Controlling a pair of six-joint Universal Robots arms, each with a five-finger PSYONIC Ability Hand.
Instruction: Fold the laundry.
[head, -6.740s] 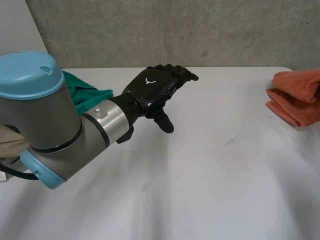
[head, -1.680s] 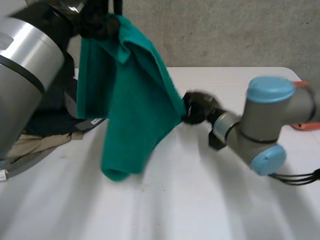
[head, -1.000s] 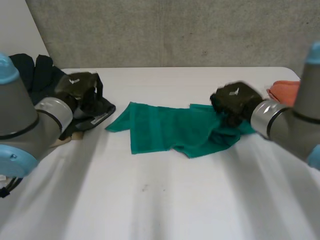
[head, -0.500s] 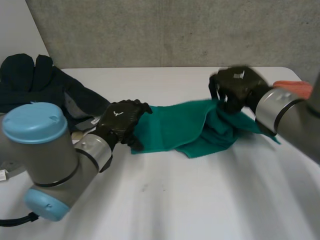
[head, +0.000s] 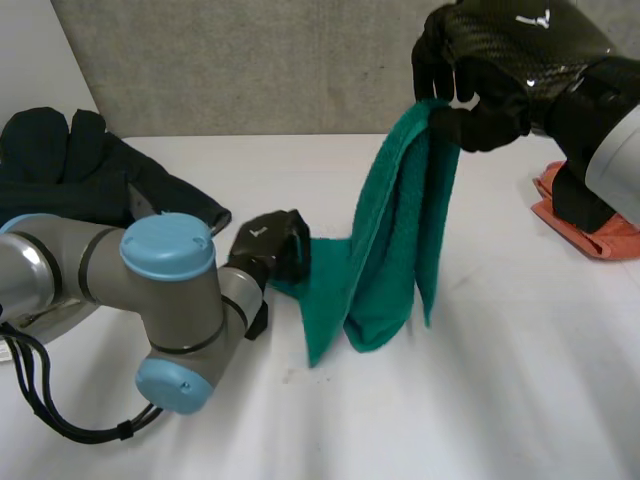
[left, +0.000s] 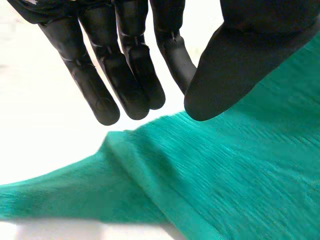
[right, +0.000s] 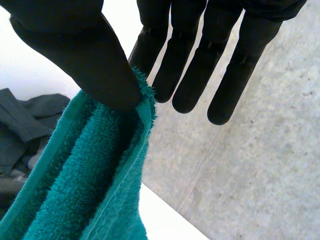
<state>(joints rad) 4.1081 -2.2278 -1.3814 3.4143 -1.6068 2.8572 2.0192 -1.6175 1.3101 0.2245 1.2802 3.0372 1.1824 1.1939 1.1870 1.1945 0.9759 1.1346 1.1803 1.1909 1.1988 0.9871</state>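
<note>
A green towel (head: 395, 230) hangs in long folds from my right hand (head: 500, 70), which is raised high above the table (head: 500, 400). In the right wrist view the thumb (right: 75, 55) pinches the towel's top edge (right: 85, 175) against the straight fingers. The towel's low end trails to my left hand (head: 268, 245), which is down at the table and shut by that corner. In the left wrist view the left hand (left: 125, 75) has its thumb drawn in against the fingers, and the towel (left: 225, 175) runs from under the thumb.
A heap of dark clothes (head: 70, 160) lies at the table's far left, behind my left arm. A folded orange towel (head: 590, 220) sits at the right edge. A concrete wall stands behind the table.
My right hand has lifted the towel's right end high, so the towel now hangs instead of lying spread. My left hand has closed by the towel's left corner.
</note>
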